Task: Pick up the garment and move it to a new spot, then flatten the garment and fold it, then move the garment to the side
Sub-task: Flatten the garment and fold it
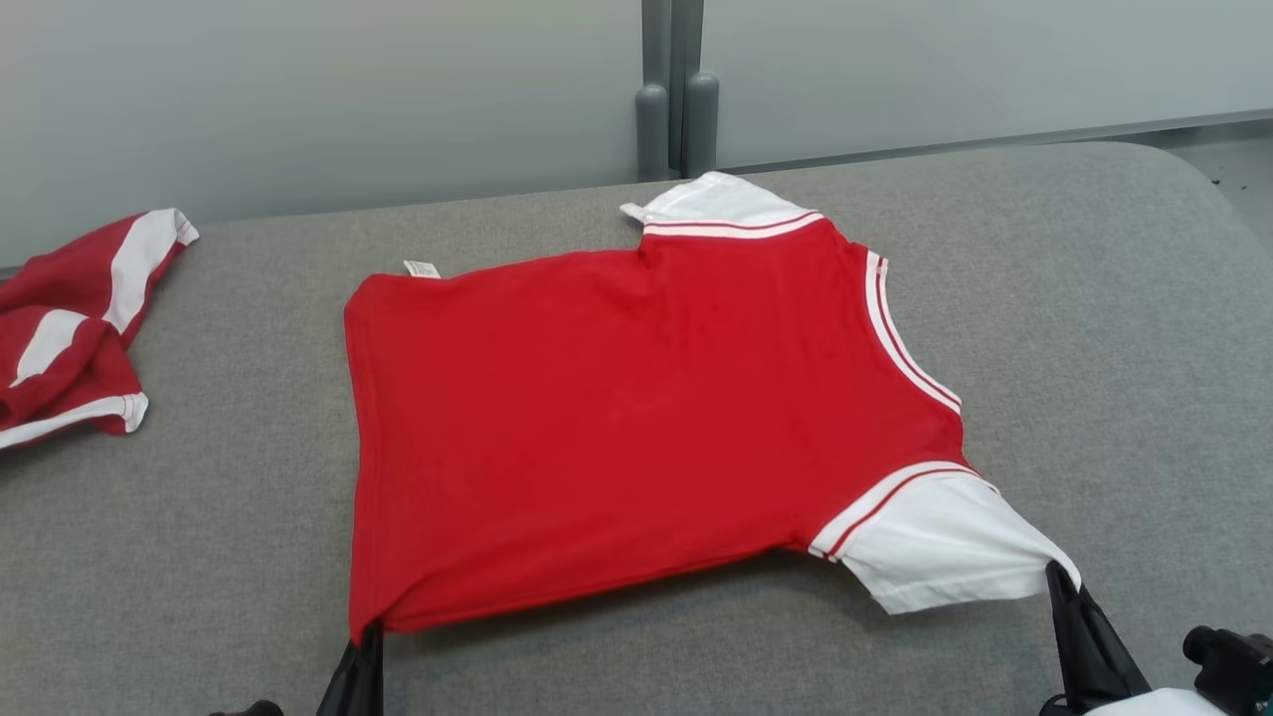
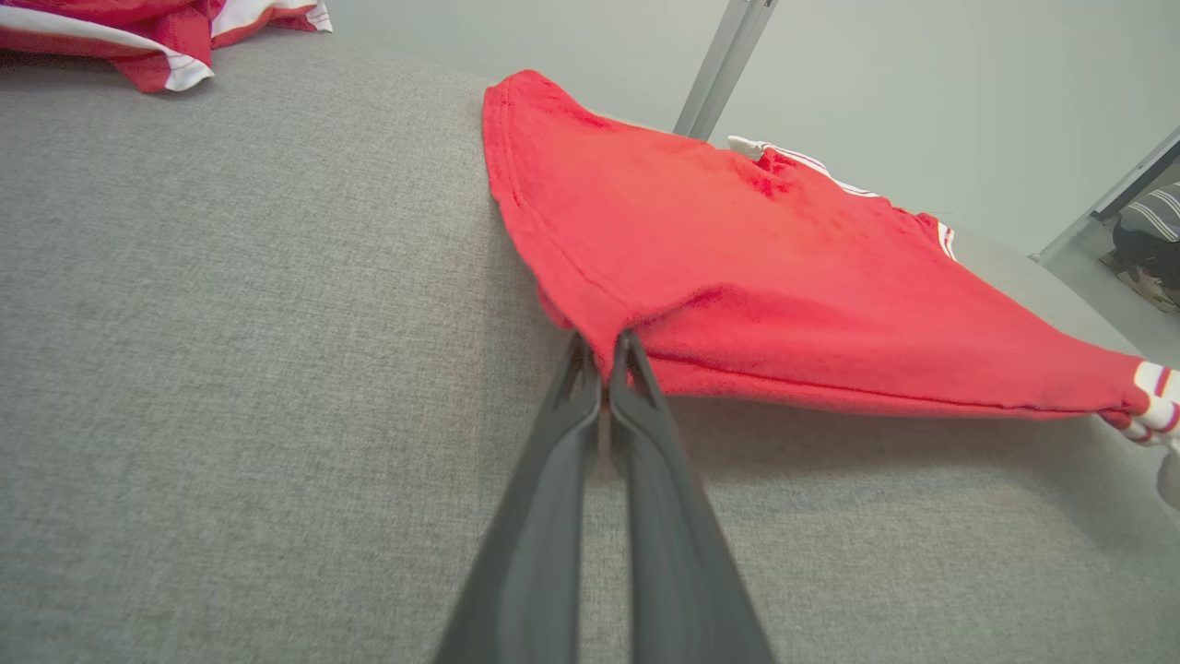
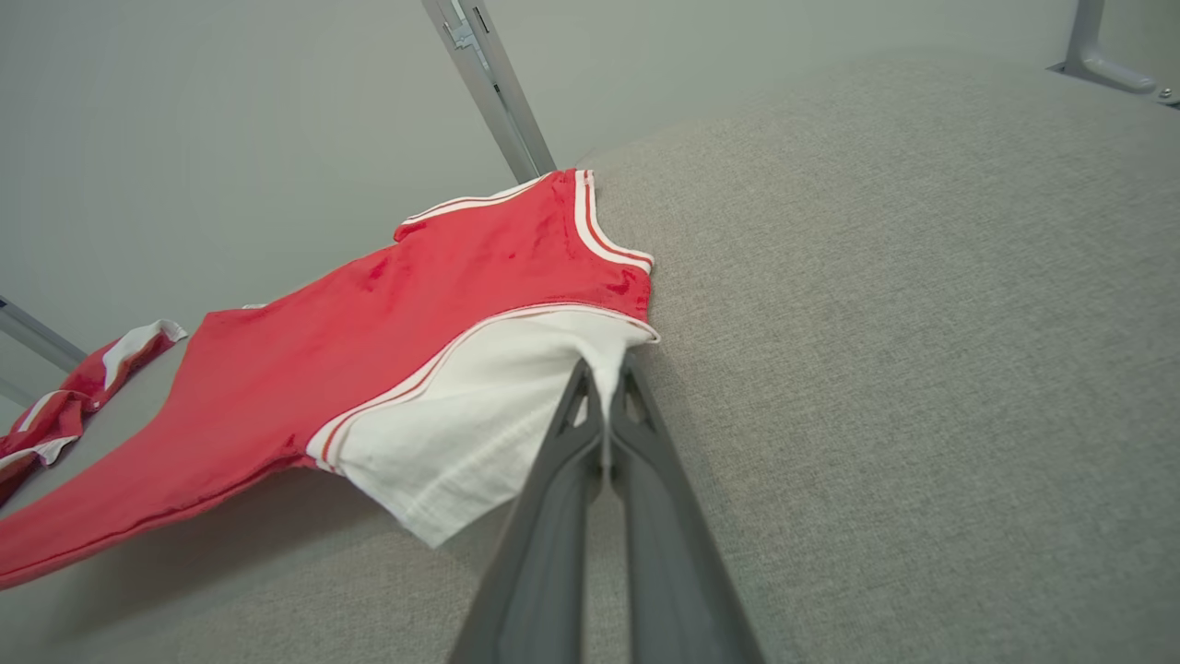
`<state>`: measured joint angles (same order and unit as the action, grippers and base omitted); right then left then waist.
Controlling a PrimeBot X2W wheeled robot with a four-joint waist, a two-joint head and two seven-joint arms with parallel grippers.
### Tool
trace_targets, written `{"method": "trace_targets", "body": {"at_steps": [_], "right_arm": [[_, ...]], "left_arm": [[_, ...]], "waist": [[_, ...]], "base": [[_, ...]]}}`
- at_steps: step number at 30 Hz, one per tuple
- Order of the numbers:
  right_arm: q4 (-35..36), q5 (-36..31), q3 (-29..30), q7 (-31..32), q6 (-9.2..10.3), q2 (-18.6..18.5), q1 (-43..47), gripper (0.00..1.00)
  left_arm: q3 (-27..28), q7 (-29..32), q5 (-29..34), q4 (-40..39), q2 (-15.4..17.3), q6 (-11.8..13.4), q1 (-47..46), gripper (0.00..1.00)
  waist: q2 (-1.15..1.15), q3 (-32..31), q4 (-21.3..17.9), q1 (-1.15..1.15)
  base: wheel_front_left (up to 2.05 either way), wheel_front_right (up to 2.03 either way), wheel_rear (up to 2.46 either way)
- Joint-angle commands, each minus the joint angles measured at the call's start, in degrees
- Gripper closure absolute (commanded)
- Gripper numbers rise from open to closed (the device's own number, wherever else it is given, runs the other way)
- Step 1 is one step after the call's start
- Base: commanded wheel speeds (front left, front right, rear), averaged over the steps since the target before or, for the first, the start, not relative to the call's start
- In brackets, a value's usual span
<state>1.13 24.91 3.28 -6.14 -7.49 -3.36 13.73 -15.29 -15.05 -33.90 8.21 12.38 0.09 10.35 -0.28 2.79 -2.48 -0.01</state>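
As your left claw (image 1: 369, 636) grips the garment's (image 1: 617, 418) hem and right claw (image 1: 1058, 577) a sleeve, it lies crosswise, neck rightward

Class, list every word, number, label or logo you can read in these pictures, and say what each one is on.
Nothing can be read.
White label at the shirt's far edge: print too small and blurred to read.
Other garment: no writing visible.
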Motion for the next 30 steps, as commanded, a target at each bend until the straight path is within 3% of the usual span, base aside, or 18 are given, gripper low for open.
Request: {"method": "trace_targets", "body": {"at_steps": [1,16,30], "right_arm": [[0.2,0.0,0.3,0.2,0.0,0.0,1.4,1.0],[1.3,0.5,-0.2,2.6,0.0,0.4,6.9,1.0],[-2.9,0.8,-1.8,1.8,0.0,0.4,4.4,1.0]], "left_arm": [[0.7,-0.2,0.8,0.3,-0.4,-0.5,1.6,1.0],[4.2,-0.2,3.2,1.1,-3.5,-2.7,7.4,1.0],[3.4,0.7,1.1,5.3,-4.8,-4.6,3.2,1.0]], "waist": [[0.28,-1.7,0.0,0.01],[0.28,-4.1,0.0,0.01],[0.28,-4.6,0.3,0.01]], "base": [[0.0,0.0,0.0],[0.0,0.0,0.0],[0.0,0.0,0.0]]}}
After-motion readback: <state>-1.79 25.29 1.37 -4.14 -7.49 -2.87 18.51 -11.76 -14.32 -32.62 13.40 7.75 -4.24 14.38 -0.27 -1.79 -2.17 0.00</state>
